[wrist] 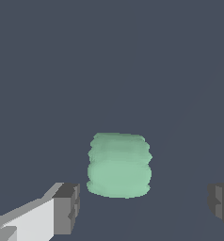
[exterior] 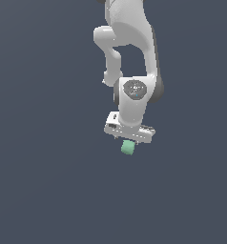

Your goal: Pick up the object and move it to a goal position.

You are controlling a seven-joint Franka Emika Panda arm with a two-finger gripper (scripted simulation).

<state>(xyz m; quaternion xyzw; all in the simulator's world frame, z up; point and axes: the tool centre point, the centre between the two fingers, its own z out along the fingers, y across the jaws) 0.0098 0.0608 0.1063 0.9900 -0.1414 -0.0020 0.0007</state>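
The object is a small mint-green cube (exterior: 127, 148). In the exterior view it sits just under the white hand of my gripper (exterior: 130, 137), near the middle of the picture. In the wrist view the cube (wrist: 118, 164) lies between my two dark grey fingertips (wrist: 67, 207). There is a clear gap on each side of it. My gripper (wrist: 144, 206) is open and touches nothing. The cube is much narrower than the gap between the fingers. Only the tips of the fingers show in the exterior view, just below the hand.
A plain dark grey-blue surface (exterior: 48, 190) fills the whole scene. The white arm (exterior: 129, 43) rises from the hand toward the top of the exterior view. No goal marker shows.
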